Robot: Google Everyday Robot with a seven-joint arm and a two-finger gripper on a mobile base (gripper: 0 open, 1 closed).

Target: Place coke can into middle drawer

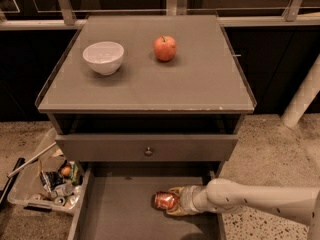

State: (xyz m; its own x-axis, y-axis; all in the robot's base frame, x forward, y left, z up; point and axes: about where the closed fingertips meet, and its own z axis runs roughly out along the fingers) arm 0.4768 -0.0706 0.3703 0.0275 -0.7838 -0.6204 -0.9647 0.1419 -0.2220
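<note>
The coke can (163, 200), red with a silver end, lies on its side low over the floor of the open middle drawer (115, 209), right of the drawer's middle. My gripper (172, 203) reaches in from the right on a pale arm and is letting go of the coke can, with its fingers (179, 208) around the can's right part. Whether the can rests on the drawer floor cannot be told.
The grey cabinet top (200, 84) carries a white bowl (103, 57) and a red-orange apple (165, 48). A shut drawer front with a round knob (148, 151) sits above the open drawer. A clear bin of crushed cans and litter (47, 181) stands on the floor at left.
</note>
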